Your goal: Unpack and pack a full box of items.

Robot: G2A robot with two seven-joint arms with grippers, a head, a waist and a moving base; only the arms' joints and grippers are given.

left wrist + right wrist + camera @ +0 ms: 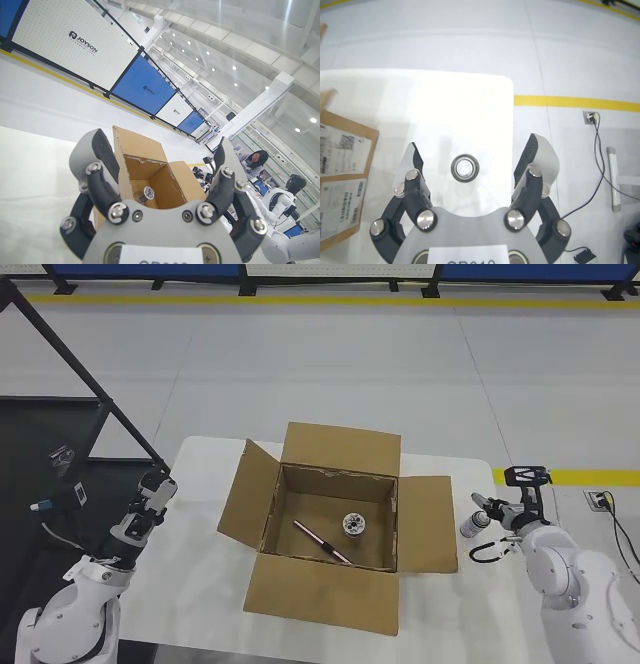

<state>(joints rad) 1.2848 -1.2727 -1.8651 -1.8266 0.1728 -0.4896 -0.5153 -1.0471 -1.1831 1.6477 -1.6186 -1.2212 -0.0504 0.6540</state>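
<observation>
White table (200,564) carries an open cardboard box (330,599) at its middle, all four flaps folded out. Inside the box lie a slim dark rod (320,540) and a round metal hub (354,525). An upright cylindrical can (465,168) sits out on the table near its right edge, between the wide-spread, empty fingers of the right gripper (473,142). The left gripper (162,136), also wide and empty, hangs near the left edge, facing the box. Packing looks partly done: two pieces are in, and the can is still to go in.
</observation>
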